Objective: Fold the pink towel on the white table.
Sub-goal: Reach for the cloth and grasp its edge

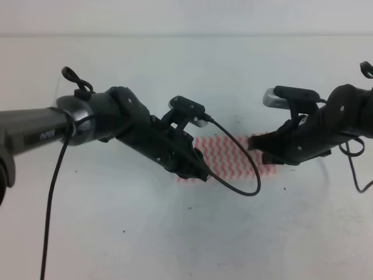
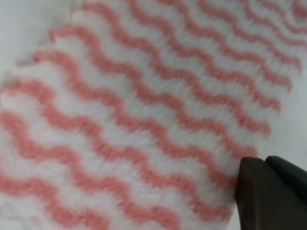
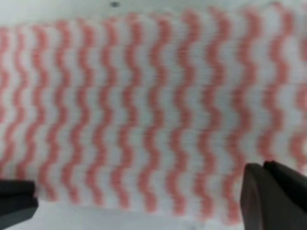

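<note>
between both hands the pink towel (image 1: 230, 154) lies lengthwise; left hand (image 1: 195, 169), right hand (image 1: 262, 149) at opposite ends, grips unclear.

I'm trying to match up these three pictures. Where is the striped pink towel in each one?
Exterior high: the pink towel lies flat at centre, between the two arms, ends partly hidden by them.
Left wrist: it fills most of the frame, stripes running diagonally; a dark fingertip at lower right.
Right wrist: it fills nearly the whole frame, stripes vertical.
Shared landmark: the white table bordering the towel's edge.
</note>
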Action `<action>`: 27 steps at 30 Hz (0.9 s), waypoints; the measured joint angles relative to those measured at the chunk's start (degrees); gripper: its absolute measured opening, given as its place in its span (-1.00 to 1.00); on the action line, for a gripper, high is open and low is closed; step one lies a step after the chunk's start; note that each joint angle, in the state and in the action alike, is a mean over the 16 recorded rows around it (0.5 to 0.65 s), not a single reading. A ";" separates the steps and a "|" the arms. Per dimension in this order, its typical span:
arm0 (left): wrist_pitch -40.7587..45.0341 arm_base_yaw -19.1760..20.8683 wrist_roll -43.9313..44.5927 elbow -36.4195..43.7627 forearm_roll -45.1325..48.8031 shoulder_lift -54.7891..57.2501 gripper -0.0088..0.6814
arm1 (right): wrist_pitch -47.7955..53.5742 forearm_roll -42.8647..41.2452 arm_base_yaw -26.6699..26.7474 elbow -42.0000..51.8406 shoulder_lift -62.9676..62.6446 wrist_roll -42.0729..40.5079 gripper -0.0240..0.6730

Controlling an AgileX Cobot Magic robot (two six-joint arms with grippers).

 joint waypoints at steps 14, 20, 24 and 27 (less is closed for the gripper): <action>0.02 0.00 -1.28 -0.05 1.88 0.65 -0.99 | 1.40 -3.61 -0.54 0.00 1.96 3.10 -0.98; -0.39 0.00 -1.40 -0.11 2.19 -1.56 -0.99 | 1.83 -3.64 -0.54 0.00 1.44 3.10 -0.98; -0.66 0.02 -1.42 -0.16 2.81 -3.49 -0.99 | 1.83 -3.47 -0.54 0.00 -0.01 3.10 -0.98; -0.76 0.07 -1.60 -0.18 3.59 -4.68 -0.99 | 1.83 -3.33 -0.54 0.00 -1.09 3.10 -0.98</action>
